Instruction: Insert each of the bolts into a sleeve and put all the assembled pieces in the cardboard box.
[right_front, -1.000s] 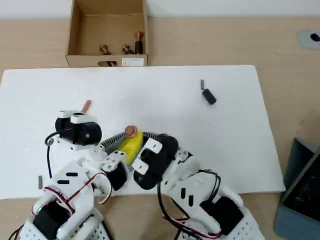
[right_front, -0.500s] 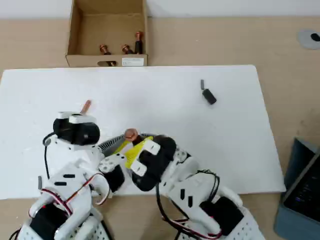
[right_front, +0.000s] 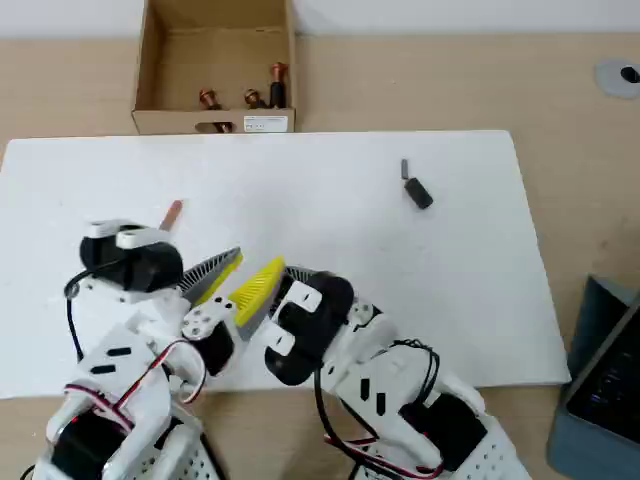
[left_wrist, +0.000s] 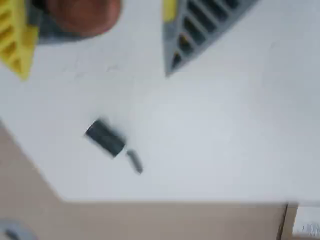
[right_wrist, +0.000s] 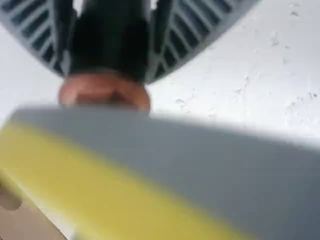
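The right gripper (right_wrist: 107, 75) has its jaws clenched on a black sleeve (right_wrist: 114, 40). A bolt (right_wrist: 105, 95) sits in that sleeve, and its round copper head sticks out past the jaw tips. In the left wrist view the same copper head (left_wrist: 85, 15) shows at the edge, next to a yellow jaw.

In the high view the right gripper (right_front: 262, 280) is low over the near part of the white sheet (right_front: 350, 300). The left gripper (right_front: 228, 262) is just beside it, and the two point toward each other. I cannot tell if the left gripper is released or clenched.

A loose bolt (right_front: 172, 213) lies on the sheet just behind the left arm. It is tilted, with its copper end up and to the right.

A loose sleeve (right_front: 418, 193) lies far off on the right part of the sheet. It is short and black. A small grey pin (right_front: 405, 168) lies just beside it. The left wrist view shows this sleeve (left_wrist: 105, 137) and the pin (left_wrist: 134, 161) too, close together near the edge of the sheet.

The sheet lies on a wooden table (right_front: 580, 150). The box (right_front: 143, 70) stands on the table just past the far edge of the sheet, open at the top. Three pieces with copper heads are in it, near its front wall: one (right_front: 208, 98), one (right_front: 252, 98) and one (right_front: 277, 85).

A dark bin (right_front: 600, 400) is at the right edge of the table.
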